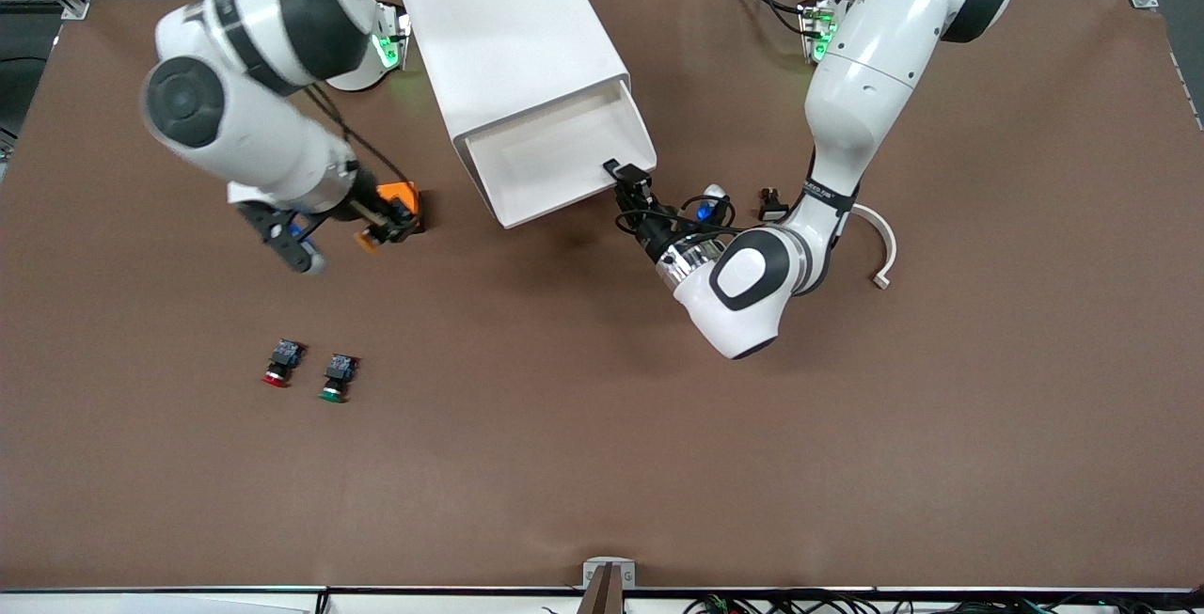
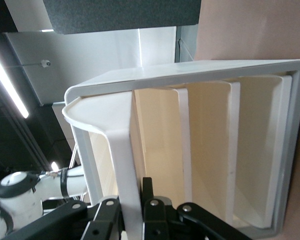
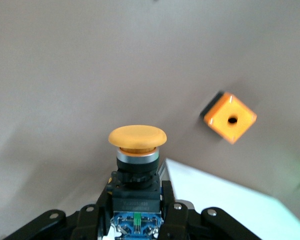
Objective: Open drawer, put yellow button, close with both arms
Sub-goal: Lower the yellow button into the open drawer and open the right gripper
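Observation:
The white cabinet (image 1: 513, 31) stands near the arms' bases with its drawer (image 1: 555, 158) pulled open and nothing in it. My left gripper (image 1: 625, 180) is shut on the drawer's front wall; in the left wrist view (image 2: 130, 210) one finger is on each side of that wall (image 2: 124, 170). My right gripper (image 1: 384, 227) is shut on the yellow button (image 1: 368, 238), over the table toward the right arm's end from the drawer. In the right wrist view the fingers (image 3: 172, 212) clamp its black body, and the orange-yellow cap (image 3: 137, 136) points away from the hand.
An orange cube (image 1: 400, 194) with a hole (image 3: 230, 118) lies on the table by the right gripper. The red-capped button (image 1: 277, 366) and green-capped button (image 1: 336, 379) lie nearer the front camera. A small black part (image 1: 771, 206) and a white curved piece (image 1: 884, 252) lie by the left arm.

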`<control>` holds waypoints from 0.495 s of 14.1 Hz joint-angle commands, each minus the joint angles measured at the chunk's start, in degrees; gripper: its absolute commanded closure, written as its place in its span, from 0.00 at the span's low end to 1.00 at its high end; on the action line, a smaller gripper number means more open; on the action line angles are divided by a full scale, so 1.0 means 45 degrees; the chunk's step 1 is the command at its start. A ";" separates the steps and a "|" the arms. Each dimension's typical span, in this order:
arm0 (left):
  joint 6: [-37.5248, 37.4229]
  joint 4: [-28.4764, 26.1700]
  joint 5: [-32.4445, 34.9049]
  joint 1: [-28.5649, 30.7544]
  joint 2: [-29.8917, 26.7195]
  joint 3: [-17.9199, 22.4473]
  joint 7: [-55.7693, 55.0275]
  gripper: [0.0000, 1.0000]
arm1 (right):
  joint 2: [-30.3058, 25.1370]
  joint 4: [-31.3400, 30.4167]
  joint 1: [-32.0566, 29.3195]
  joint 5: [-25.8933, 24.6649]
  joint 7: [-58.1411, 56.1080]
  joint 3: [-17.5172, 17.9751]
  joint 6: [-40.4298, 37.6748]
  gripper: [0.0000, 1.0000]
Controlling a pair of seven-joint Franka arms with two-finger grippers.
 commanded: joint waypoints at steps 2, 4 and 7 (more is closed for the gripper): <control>0.0707 0.0133 -0.0041 0.0226 0.0441 0.0238 0.0426 0.89 | -0.0317 -0.0331 0.1630 0.0191 0.2953 -0.0144 0.0404 1.00; 0.0823 0.0152 -0.0060 0.0479 0.0441 0.0238 0.0465 0.88 | -0.0259 -0.0389 0.2351 0.0192 0.4514 -0.0143 0.0794 1.00; 0.0883 0.0152 -0.0061 0.0657 0.0461 0.0219 0.0504 0.85 | -0.0200 -0.0642 0.3289 0.0192 0.6353 -0.0144 0.1788 1.00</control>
